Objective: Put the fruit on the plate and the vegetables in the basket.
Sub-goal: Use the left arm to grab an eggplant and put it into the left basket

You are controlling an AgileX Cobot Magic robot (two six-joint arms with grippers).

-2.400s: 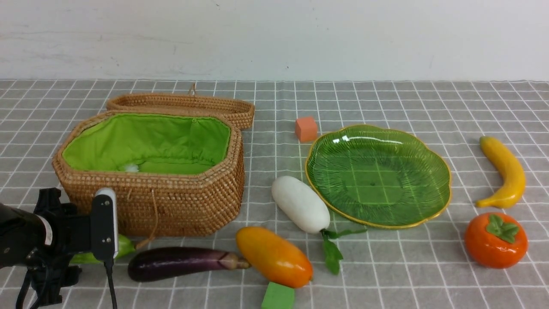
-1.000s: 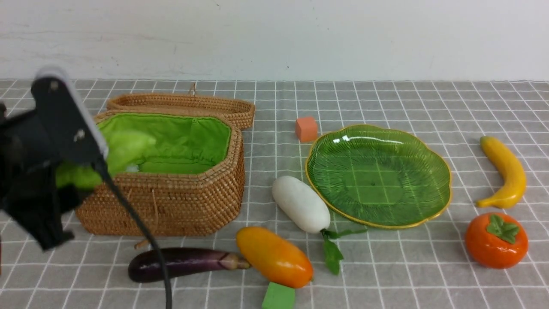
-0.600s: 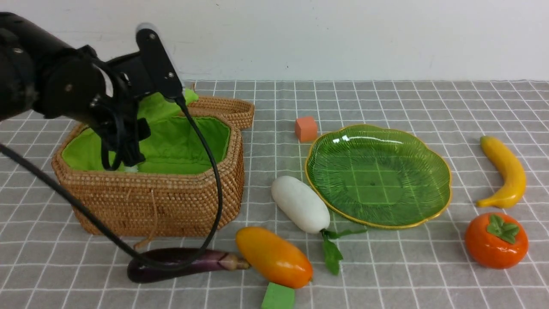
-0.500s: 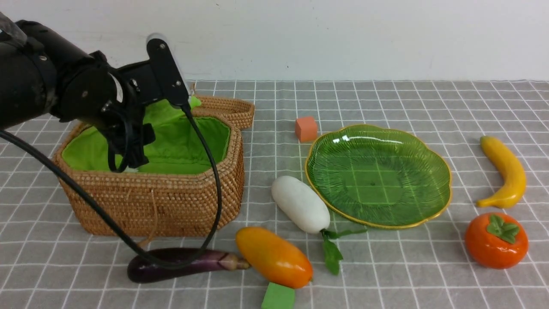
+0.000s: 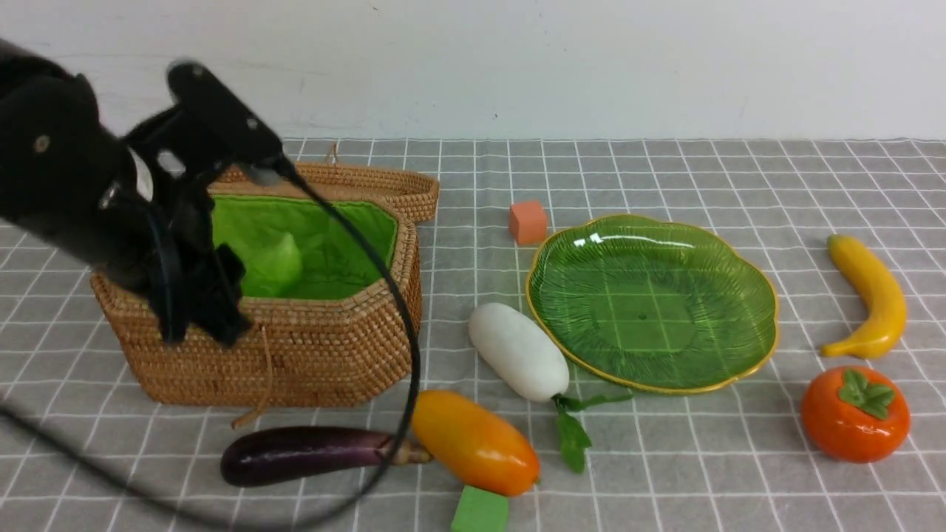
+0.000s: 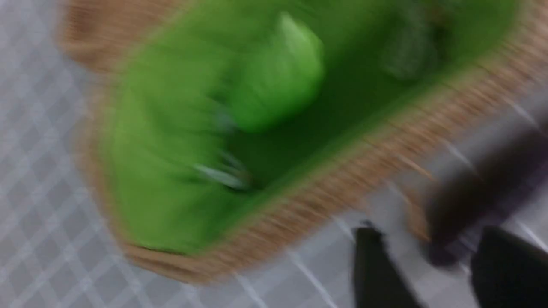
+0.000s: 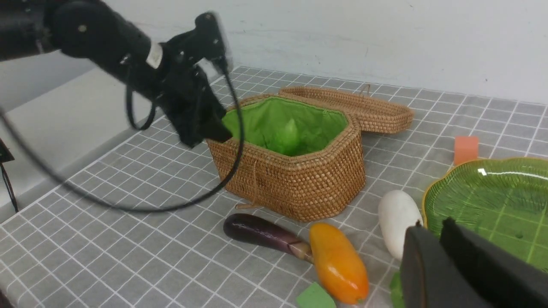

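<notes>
The light green gourd lies loose inside the basket on its green lining. My left gripper hangs over the basket's front left rim, open and empty; the left wrist view is blurred but shows its fingers apart. The eggplant, mango and white radish lie in front of and beside the basket. The green plate holds nothing. Banana and persimmon lie to its right. My right gripper is shut, high above the table, outside the front view.
An orange cube sits behind the plate's left edge. A green cube lies at the front edge, touching the mango. The basket's lid lies open behind it. The left arm's cable hangs over the eggplant.
The left arm lifted the gourd from the table over the basket and let it go. The gourd now rests inside, and the arm has swung back toward the front left rim.
</notes>
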